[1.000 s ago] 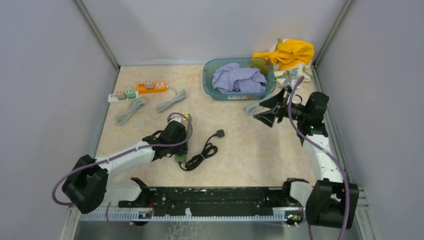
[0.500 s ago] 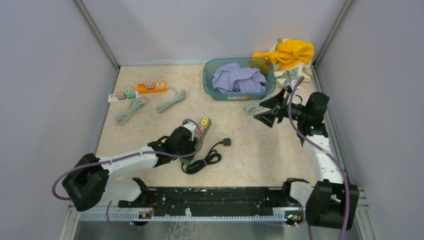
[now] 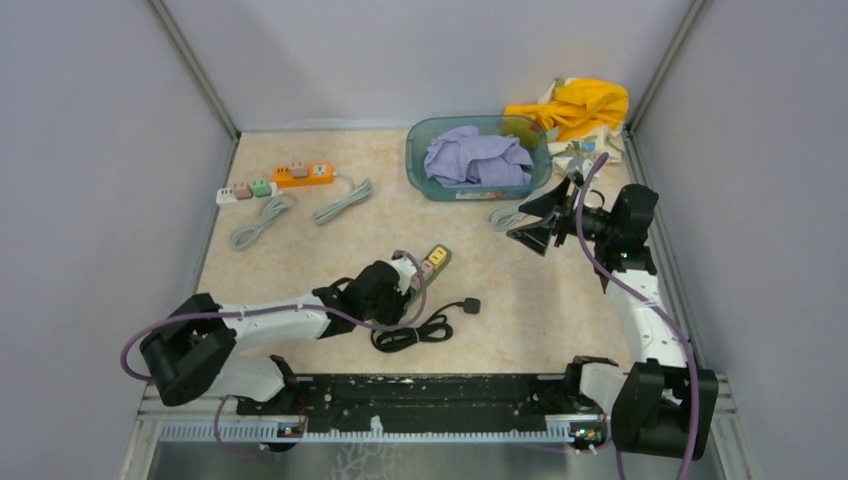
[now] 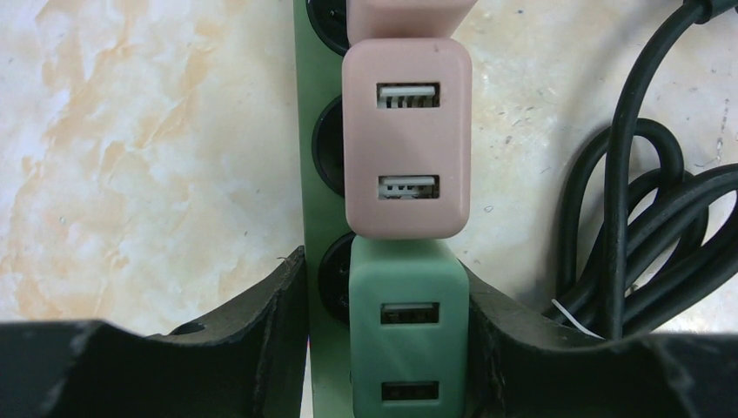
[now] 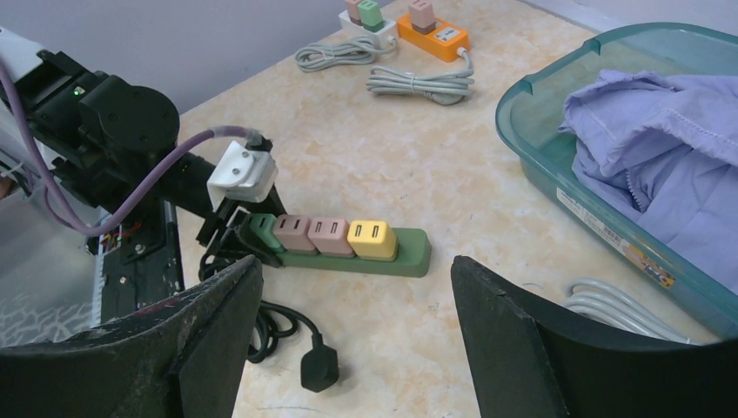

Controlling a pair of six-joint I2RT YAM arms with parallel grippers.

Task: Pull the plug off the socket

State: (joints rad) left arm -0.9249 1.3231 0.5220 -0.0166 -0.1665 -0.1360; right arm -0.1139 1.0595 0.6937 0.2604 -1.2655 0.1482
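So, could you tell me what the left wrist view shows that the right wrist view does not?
Only the left wrist view: the contacts inside the USB slots of the pink plug. Only the right wrist view: the yellow plug, the basket, the orange strip, the open right gripper. Both: the green power strip, the black cord, and the left gripper closed on the strip around the green plug.
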